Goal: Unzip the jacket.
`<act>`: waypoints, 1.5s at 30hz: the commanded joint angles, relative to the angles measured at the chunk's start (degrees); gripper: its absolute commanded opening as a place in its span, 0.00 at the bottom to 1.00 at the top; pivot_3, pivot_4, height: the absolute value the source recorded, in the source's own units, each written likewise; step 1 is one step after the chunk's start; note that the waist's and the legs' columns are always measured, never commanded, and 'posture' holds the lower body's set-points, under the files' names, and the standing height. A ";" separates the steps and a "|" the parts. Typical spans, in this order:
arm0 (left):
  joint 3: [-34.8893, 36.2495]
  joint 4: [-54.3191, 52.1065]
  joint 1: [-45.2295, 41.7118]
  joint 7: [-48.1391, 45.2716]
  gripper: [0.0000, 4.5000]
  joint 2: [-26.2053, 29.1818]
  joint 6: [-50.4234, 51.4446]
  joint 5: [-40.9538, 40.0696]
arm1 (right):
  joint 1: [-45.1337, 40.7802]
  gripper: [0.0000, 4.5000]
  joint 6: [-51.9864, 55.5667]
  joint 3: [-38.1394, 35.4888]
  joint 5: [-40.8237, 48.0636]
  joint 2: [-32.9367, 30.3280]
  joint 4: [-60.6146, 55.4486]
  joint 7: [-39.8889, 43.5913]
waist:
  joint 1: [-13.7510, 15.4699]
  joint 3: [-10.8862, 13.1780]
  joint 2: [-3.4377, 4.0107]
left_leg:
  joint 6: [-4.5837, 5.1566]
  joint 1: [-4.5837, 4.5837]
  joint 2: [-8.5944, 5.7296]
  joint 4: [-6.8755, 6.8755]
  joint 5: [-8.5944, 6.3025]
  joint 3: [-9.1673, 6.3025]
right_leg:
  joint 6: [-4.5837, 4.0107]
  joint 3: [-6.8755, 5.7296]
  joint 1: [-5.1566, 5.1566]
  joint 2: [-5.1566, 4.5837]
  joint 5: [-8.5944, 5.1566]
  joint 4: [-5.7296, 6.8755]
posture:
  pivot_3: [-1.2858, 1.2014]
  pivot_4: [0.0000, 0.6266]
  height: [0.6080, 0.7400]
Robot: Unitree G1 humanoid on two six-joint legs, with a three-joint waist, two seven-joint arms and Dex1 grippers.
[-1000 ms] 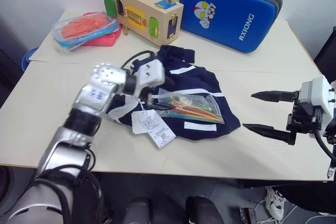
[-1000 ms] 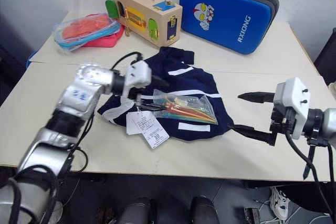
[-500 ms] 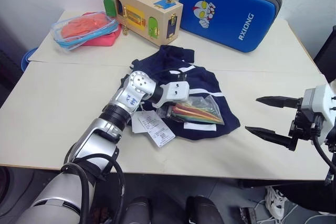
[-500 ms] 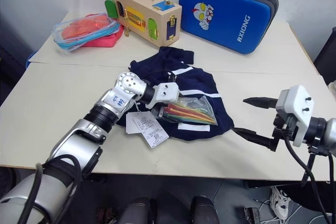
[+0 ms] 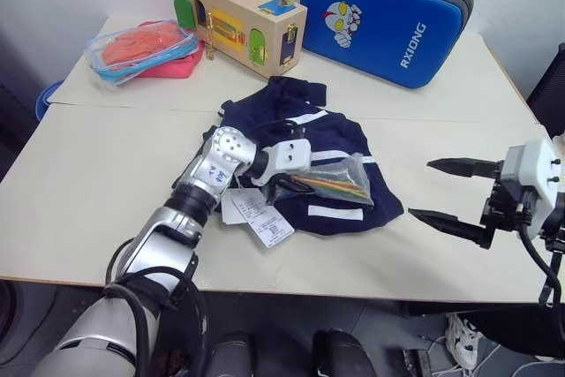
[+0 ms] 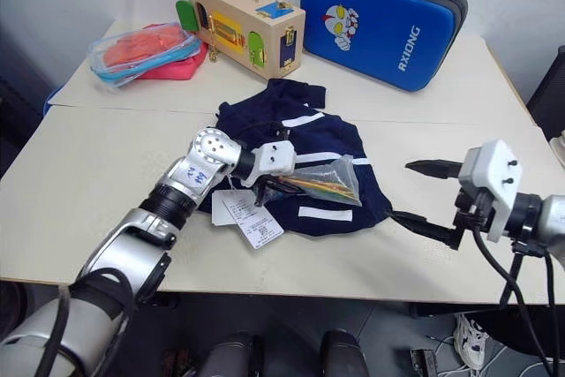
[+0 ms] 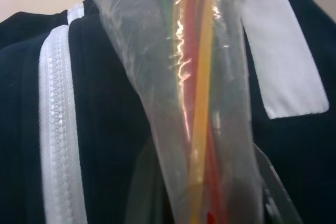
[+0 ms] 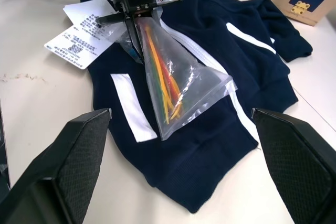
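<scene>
The navy jacket (image 5: 328, 134) with white stripes lies crumpled at the middle of the table, its white hang tags (image 5: 257, 214) at its near left. A clear plastic bag (image 5: 337, 183) of coloured sticks rests on top of it. My left gripper (image 5: 284, 184) is shut on the narrow end of that bag (image 8: 176, 74), pinching it into a cone. The white zipper (image 7: 58, 129) runs beside the bag in the left wrist view. My right gripper (image 5: 420, 188) hovers open to the right of the jacket, its fingers (image 8: 79, 156) wide apart and holding nothing.
A blue hard case (image 5: 388, 19) stands at the back right. A wooden latch box (image 5: 243, 19) and a clear container (image 5: 141, 46) with orange contents sit at the back left. The bare table (image 5: 88, 174) stretches left of the jacket, its front edge near my right gripper.
My left gripper came down and rightward onto the plastic bag and shut on its end, bunching the bag. The right gripper stayed where it was, open.
</scene>
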 commanded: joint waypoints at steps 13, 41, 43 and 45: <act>41.09 -46.60 26.54 32.23 0.04 13.01 52.13 -6.35 | -18.12 1.00 -4.42 14.98 -2.11 3.86 10.06 5.79 | -1.71 0.00 0.00 | -0.02 0.02 0.07 0.00 0.01 -0.69 | 0.00 -0.03 0.05 0.01 0.00 0.05 | 0.52 0.24 1.00; 64.52 -38.35 48.30 8.81 1.00 47.02 42.47 -30.57 | -18.91 1.00 -10.96 17.24 -7.78 6.82 14.35 9.40 | -1.15 -0.05 -0.21 | -0.14 -0.07 0.08 -0.06 -0.11 -0.19 | -0.04 -0.21 -0.04 -0.07 -0.02 0.00 | 0.52 0.24 1.00; 61.99 -47.30 48.92 2.57 1.00 48.54 43.96 -37.30 | -16.09 1.00 -15.20 17.29 -10.55 6.07 14.17 10.17 | -0.76 -0.05 -0.21 | -0.11 -0.08 0.06 -0.04 -0.13 -0.23 | -0.04 -0.18 -0.02 -0.15 -0.02 -0.01 | 0.52 0.24 1.00; 56.76 -54.66 47.86 1.44 1.00 49.06 44.83 -41.36 | -13.68 1.00 -21.06 18.10 -14.21 5.31 14.72 11.18 | -0.40 -0.06 -0.17 | -0.08 -0.04 0.06 -0.04 -0.15 -0.24 | -0.04 -0.13 0.05 -0.16 -0.02 -0.03 | 0.52 0.24 1.00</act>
